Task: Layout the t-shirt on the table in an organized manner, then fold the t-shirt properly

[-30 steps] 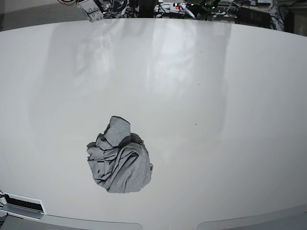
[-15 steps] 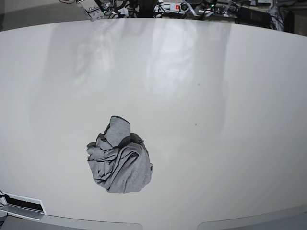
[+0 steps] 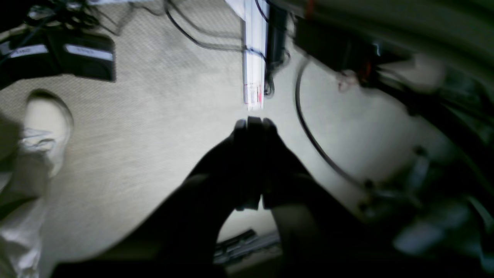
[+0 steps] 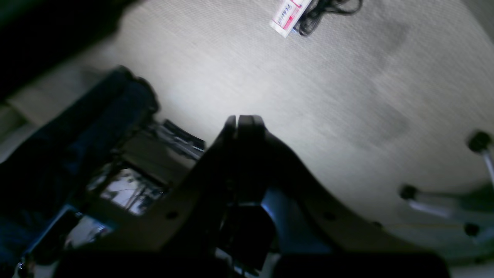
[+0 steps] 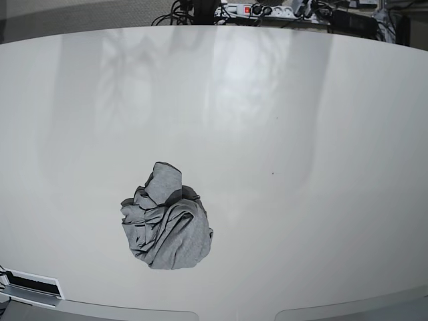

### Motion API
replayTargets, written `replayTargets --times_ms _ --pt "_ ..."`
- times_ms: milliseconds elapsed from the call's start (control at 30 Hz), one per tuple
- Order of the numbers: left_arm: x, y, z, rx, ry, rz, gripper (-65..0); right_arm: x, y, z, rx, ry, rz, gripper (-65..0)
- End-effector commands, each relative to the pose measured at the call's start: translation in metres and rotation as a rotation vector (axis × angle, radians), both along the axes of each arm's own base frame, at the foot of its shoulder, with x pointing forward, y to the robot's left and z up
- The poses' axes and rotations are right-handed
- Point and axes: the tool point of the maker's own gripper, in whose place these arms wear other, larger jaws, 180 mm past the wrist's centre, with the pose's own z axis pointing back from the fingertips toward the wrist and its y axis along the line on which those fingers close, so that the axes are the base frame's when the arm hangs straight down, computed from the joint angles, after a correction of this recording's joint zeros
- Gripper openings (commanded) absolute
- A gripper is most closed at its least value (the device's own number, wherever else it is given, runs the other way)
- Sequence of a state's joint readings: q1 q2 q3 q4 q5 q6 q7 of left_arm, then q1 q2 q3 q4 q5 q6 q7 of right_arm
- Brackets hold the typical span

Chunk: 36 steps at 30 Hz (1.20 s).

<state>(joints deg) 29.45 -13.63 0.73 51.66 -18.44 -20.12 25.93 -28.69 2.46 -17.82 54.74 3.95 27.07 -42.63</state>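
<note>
Glossy white counter [image 5: 301,120] is filling nearly the whole base view, reflecting pale streaks of light, its curved far edge running along 12 o'clock, where cables and a power strip [image 5: 257,9] are lying beyond it. Beige carpet [image 4: 328,77] is showing under both wrist cameras. Crumpled in a heap, the t-shirt [image 5: 167,219] is sitting toward 7 o'clock. Left pincer [image 3: 251,122] and right pincer [image 4: 244,119] are both hanging closed and empty.
</note>
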Motion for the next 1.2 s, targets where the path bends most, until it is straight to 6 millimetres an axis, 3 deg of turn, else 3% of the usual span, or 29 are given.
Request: replayTargets --times_ms 0,133,300,467,633,800,900,967,1167 --pt "-0.008 0.003 0.008 -0.018 0.001 -0.007 -65.0 -0.014 0.001 0.01 0.01 0.019 0.008 -65.0" --pt "-0.004 0.013 0.037 -0.032 -0.065 -0.057 -65.0 -0.012 -0.015 0.032 -0.022 -0.081 -0.012 -65.0" --pt "0.014 0.018 0.08 -0.037 -0.161 -0.161 -65.0 0.01 -0.053 0.069 -0.106 -0.246 -0.017 -65.0" --pt "0.049 0.024 0.131 -0.022 -0.298 -0.192 -65.0 0.04 -0.094 0.115 -0.244 -0.454 0.052 -65.0" --pt "0.105 0.033 0.188 -0.008 -0.472 -0.173 -65.0 0.09 -0.136 0.169 -0.447 -0.705 0.131 -65.0" --pt "0.152 0.044 0.238 0.033 -0.626 -0.191 -65.0 0.14 -0.135 0.228 -0.482 -0.932 0.097 -65.0" --pt "0.172 0.041 0.267 0.01 -0.731 -0.206 -65.0 0.146 -0.141 0.235 -0.518 -0.972 0.119 -65.0" --pt "0.185 0.038 0.285 -0.006 -0.797 -0.203 -65.0 0.164 -0.142 0.244 -0.535 -1.079 0.136 -65.0" --pt "0.223 0.035 0.31 0.0 -0.955 -0.204 -65.0 0.225 -0.106 0.263 -0.357 -1.35 0.142 -65.0"
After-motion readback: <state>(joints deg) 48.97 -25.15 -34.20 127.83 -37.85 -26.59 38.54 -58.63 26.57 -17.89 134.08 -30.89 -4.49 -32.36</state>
